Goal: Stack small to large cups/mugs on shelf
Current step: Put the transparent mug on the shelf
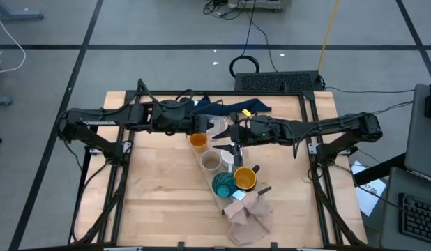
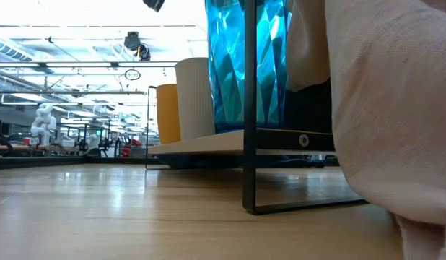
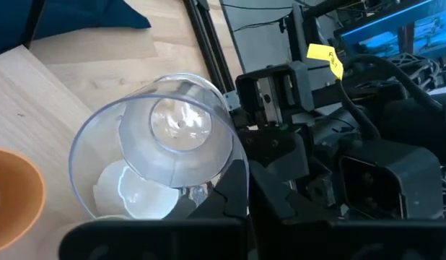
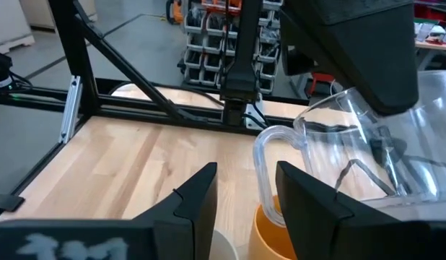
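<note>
A clear glass mug (image 1: 217,127) hangs over the far end of the shelf (image 1: 203,150), a pale narrow board on black legs. My left gripper (image 1: 209,126) is shut on it. On the board stand an orange cup (image 1: 197,140), a beige-grey cup (image 1: 210,162), a white mug (image 1: 229,159), a teal cup (image 1: 223,185) and a mustard mug (image 1: 245,179). My right gripper (image 4: 245,195) is open and level. Its fingertips stand on either side of the glass mug's handle (image 4: 265,162), and no touch shows. My left gripper holds the glass mug by its wall at the rim (image 3: 211,189), reaching in from the table's left. The gripper's own body hides how the fingers lie. The mug is tipped on its side and lifted clear above the orange cup (image 4: 281,232), handle toward my right gripper.
A dark blue cloth (image 1: 222,107) lies at the table's far edge. A pinkish-beige cloth (image 1: 247,217) lies against the shelf's near end and fills the right of the low view (image 2: 382,108). Bare wood lies to the left of the shelf.
</note>
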### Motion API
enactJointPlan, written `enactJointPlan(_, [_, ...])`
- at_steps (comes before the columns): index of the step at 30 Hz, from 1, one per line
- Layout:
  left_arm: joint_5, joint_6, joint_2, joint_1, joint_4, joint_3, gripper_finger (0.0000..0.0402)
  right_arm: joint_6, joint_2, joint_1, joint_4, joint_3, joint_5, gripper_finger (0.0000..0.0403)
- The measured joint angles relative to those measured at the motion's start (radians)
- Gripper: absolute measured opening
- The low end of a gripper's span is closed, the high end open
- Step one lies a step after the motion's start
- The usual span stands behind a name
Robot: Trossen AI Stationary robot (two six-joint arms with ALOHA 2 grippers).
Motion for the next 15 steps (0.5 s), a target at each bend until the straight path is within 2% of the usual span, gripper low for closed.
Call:
enactJointPlan(6, [0.007,-0.005,0.000,-0.001,0.003,0.000,0.0000,0.017,-0.001,0.000,-0.006,0.000,0.002,0.0107])
enactJointPlan(15, [0.023,-0.012,0.000,-0.002,0.012,0.000,0.0000,0.033,-0.002,-0.002,-0.034,0.000,0.005,0.0015])
